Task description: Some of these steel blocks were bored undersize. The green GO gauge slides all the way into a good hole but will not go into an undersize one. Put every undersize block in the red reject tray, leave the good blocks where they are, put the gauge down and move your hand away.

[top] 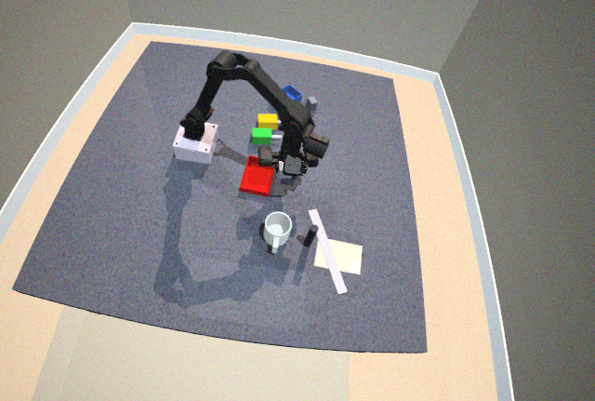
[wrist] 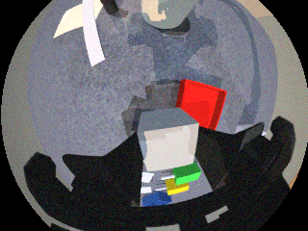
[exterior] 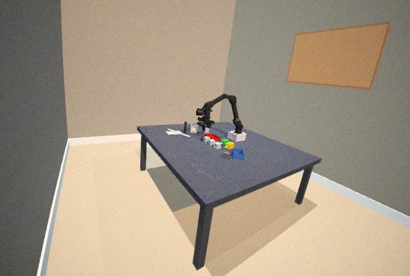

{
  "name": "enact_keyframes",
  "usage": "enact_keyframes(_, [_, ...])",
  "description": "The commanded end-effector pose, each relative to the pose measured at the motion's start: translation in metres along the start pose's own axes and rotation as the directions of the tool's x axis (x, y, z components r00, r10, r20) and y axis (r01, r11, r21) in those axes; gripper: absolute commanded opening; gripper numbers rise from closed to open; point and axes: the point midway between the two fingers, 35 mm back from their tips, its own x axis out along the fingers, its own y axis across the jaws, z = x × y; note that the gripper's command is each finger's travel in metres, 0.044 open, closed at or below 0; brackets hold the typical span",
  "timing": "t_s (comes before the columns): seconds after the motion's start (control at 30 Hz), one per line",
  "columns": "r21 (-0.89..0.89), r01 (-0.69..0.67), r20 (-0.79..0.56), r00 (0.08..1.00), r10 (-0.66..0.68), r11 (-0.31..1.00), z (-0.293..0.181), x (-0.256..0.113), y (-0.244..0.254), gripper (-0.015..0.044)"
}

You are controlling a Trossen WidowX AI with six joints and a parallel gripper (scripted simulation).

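In the top view, the gripper [top: 292,173] [exterior: 205,129] [wrist: 168,144] pinches a steel block [top: 282,167] [exterior: 207,130] [wrist: 170,146] between its fingers, just right of the red tray [top: 257,177] [exterior: 212,137] [wrist: 201,103], whose bare red floor shows. The green gauge [top: 261,136] [exterior: 225,141] [wrist: 187,173] lies beyond the tray on the far side, near the yellow gauge [top: 267,121] [exterior: 229,145] [wrist: 177,187]. Farther still sits an open blue bin [top: 291,93] [exterior: 237,154] [wrist: 156,198]. A mug [top: 277,228] [exterior: 194,129] [wrist: 168,14] stands upright on the near side.
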Motion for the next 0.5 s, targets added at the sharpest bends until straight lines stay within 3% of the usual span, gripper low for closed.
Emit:
enact_keyframes(0.0, [-0.002,-0.016,0.004,1.000,0.016,1.000,-0.015,-0.010,-0.017,0.0000])
enact_keyframes(0.3, [-0.015,-0.011,0.000,1.000,0.011,1.000,-0.057,-0.006,-0.073,0.0000])
enact_keyframes(0.47, [-0.016,-0.011,0.000,1.000,0.011,1.000,-0.060,-0.004,-0.078,0.0000])
